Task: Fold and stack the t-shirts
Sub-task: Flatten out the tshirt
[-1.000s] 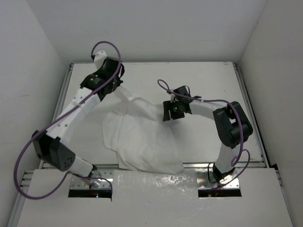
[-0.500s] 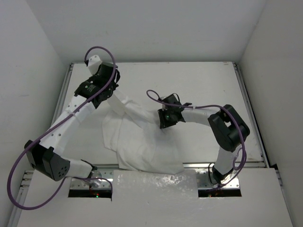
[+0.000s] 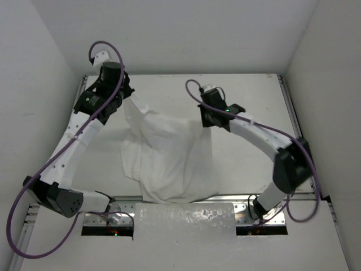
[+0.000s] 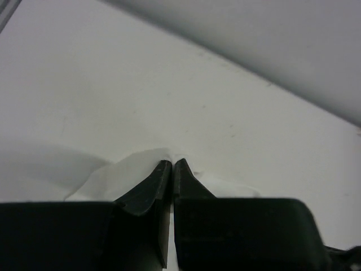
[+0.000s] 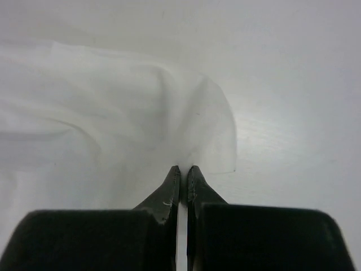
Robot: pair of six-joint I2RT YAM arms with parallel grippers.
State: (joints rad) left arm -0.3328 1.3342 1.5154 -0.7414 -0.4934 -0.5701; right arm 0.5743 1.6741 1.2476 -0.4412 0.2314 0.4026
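Observation:
A plain white t-shirt (image 3: 166,155) lies crumpled across the middle of the table, its near end hanging at the front edge. My left gripper (image 3: 125,100) is at the shirt's far left corner, shut on a pinch of its cloth (image 4: 138,164). At the far right corner my right gripper (image 3: 207,123) is shut on the shirt's edge (image 5: 208,141). Between the two grippers the cloth is lifted and stretched. In each wrist view the black fingers (image 4: 152,186) (image 5: 166,192) stand together with white fabric between their tips. No black mark shows on the shirt.
The white tabletop (image 3: 248,96) extends behind and to the right of the shirt. White walls (image 3: 186,34) enclose the back and both sides. A metal rail (image 3: 254,197) runs along the near edge by the arm bases.
My right gripper has closed on the shirt's edge and moved back and right. My left gripper has carried its corner farther left and back, spreading the cloth between them.

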